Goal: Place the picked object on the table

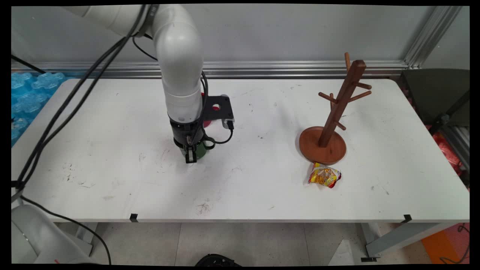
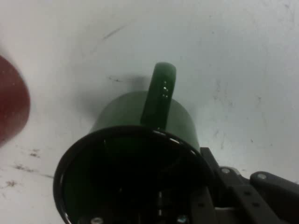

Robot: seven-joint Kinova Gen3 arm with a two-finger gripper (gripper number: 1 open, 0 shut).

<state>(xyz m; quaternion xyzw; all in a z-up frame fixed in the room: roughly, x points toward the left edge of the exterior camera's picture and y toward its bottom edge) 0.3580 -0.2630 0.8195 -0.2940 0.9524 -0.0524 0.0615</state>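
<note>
On the scuffed white desk (image 1: pixel 112 150), a wooden peg tree (image 1: pixel 335 116) with round base stands right. At centre-left the black claw (image 1: pixel 191 155) is lowered over a glossy green mug (image 2: pixel 140 154), one finger inside its rim; how tightly it grips I cannot tell. A crinkled yellow snack packet (image 1: pixel 324 176) lies near the tree's base.

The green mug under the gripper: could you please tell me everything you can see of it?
The green mug is dark, glossy, ceramic-looking, with a round open mouth, a dark interior and one looped handle. It stands upright on the white table, left of centre, mostly hidden behind the gripper in the main view. In the hand view the gripper's linkage reaches its rim, one part seemingly inside the mouth, one outside. A red object stands nearby, apart from it.
</note>
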